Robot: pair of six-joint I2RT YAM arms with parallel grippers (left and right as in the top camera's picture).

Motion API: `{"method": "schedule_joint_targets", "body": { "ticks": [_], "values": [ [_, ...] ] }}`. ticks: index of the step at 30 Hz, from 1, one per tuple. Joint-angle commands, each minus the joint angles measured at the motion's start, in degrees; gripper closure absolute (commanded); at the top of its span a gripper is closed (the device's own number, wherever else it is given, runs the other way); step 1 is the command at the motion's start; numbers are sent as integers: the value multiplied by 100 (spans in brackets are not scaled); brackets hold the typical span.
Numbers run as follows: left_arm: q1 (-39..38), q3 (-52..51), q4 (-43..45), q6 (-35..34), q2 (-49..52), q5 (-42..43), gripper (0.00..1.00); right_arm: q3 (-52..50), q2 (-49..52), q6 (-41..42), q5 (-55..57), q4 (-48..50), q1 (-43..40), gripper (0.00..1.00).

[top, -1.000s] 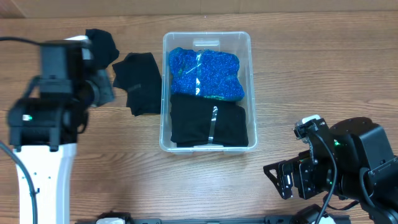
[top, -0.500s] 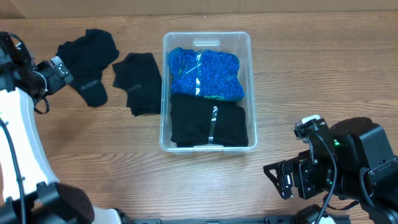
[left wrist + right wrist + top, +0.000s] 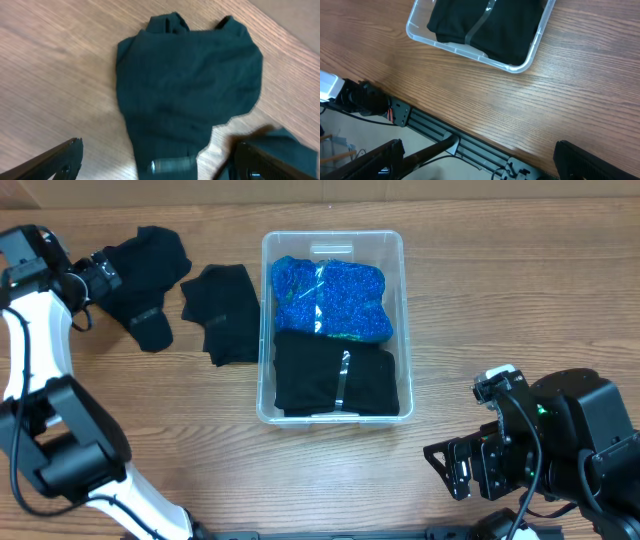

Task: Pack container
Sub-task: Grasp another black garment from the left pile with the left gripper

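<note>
The clear container [image 3: 404, 320] stands mid-table. It holds a blue garment [image 3: 330, 298] at the back and a folded black garment [image 3: 336, 378] at the front. Two more black garments lie to its left: a folded one [image 3: 220, 310] and a crumpled one [image 3: 145, 275]. My left gripper [image 3: 100, 275] is open at the crumpled garment's left edge. In the left wrist view that dark garment [image 3: 190, 85] spreads out ahead of the wide-apart left gripper [image 3: 160, 167]. My right gripper [image 3: 450, 465] is open near the front right, holding nothing. The right wrist view shows the container's [image 3: 470, 50] front corner.
The table's front edge with a metal rail [image 3: 485, 150] and cables lies under the right gripper [image 3: 480, 165]. Bare wood surrounds the container on the right and in front. The left arm [image 3: 40, 380] curves along the table's left side.
The left arm has swung from above the table's left side back to the far left corner, its gripper now beside the crumpled black garment. The right arm has not moved.
</note>
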Motion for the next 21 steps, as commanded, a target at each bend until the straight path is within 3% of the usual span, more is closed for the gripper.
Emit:
{"method": "schedule_joint_targets", "body": {
  "ticks": [1, 7, 12, 18, 19, 21],
  "values": [
    [37, 13, 476, 177, 581, 7, 0, 22, -48, -4, -28, 22, -4, 0],
    [59, 13, 1471, 79, 1377, 7, 0, 22, -48, -4, -28, 22, -4, 0],
    [111, 13, 1762, -262, 1810, 17, 0, 22, -48, -4, -28, 22, -4, 0],
    [107, 13, 2201, -258, 2022, 1436, 0, 22, -48, -4, -28, 22, -4, 0],
    [103, 13, 2199, -256, 2022, 1521, 6, 22, -48, -4, -26, 22, -4, 0],
    [103, 13, 2194, -122, 2022, 1725, 29, 22, -48, -4, -28, 22, -4, 0]
  ]
}}
